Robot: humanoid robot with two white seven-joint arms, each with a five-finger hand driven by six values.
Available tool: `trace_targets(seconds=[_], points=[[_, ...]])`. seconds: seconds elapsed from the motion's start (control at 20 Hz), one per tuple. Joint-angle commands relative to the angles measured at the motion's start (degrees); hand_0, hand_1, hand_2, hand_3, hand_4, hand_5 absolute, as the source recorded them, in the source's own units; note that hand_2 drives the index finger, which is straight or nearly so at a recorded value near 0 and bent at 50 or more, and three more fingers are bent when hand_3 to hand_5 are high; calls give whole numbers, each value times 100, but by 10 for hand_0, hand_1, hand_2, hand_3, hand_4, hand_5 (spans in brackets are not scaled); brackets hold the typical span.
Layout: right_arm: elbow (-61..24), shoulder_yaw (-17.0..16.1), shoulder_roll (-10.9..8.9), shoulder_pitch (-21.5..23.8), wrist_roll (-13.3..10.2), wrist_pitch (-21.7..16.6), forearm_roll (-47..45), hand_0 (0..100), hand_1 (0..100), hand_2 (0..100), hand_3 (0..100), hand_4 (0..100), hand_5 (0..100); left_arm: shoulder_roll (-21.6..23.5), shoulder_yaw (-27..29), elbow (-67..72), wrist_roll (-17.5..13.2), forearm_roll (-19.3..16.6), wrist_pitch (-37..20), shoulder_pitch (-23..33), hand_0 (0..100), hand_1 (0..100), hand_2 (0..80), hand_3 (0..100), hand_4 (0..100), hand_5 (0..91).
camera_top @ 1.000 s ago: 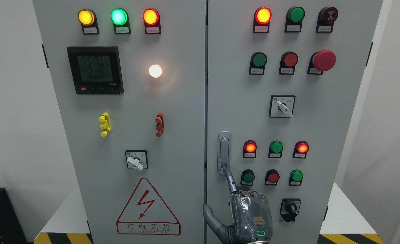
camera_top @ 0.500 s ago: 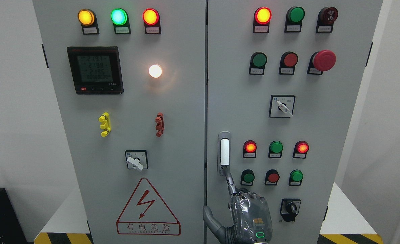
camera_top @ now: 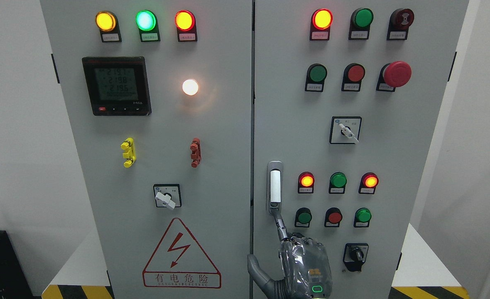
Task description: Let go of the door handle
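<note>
Auditor: Entry 1, door handle [camera_top: 275, 187]. Location?

Clerk: Mounted upright at the left edge of the cabinet's right door [camera_top: 394, 166], just beside the seam between the 2 doors. Grey surround, white grip bar within it. Red lamp [camera_top: 306, 181] just to its right, green button [camera_top: 304, 217] lower right.

Auditor: Entry 2, right hand [camera_top: 305, 268]. Condition?

Clerk: It came up from the bottom edge, right of centre, back of the hand toward the camera. Index finger [camera_top: 280, 224] was stretched straight up, its tip at the lower end of the handle; whether it touched could not be told. Remaining fingers were folded into the palm and the thumb stood out to the left. It grasped nothing; the handle was not enclosed.

Auditor: Entry 3, other fittings?

Clerk: Left door [camera_top: 211, 137]: 3 lit lamps across the top, digital meter [camera_top: 116, 86], white lamp, warning triangle [camera_top: 181, 254] low down. Right door: red mushroom stop button [camera_top: 397, 74] at upper right, selector switch [camera_top: 345, 130] below it.
</note>
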Motion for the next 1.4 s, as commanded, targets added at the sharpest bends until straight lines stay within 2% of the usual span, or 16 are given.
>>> trace_targets(seconds=[0.0, 0.9, 1.35], points=[[-14, 11, 0, 58, -43, -8, -5, 252, 191, 0, 781, 748, 736, 0, 0, -1, -4, 0, -2, 0, 0, 0, 32, 172, 127, 0], [-190, -6, 0, 31, -43, -25, -22, 252, 191, 0, 782, 751, 739, 0, 0, -1, -4, 0, -11, 0, 0, 0, 32, 174, 127, 0], [-418, 11, 0, 163, -69, -51, -49, 256, 194, 0, 784, 753, 739, 0, 0, -1, -4, 0, -2, 0, 0, 0, 32, 172, 127, 0]])
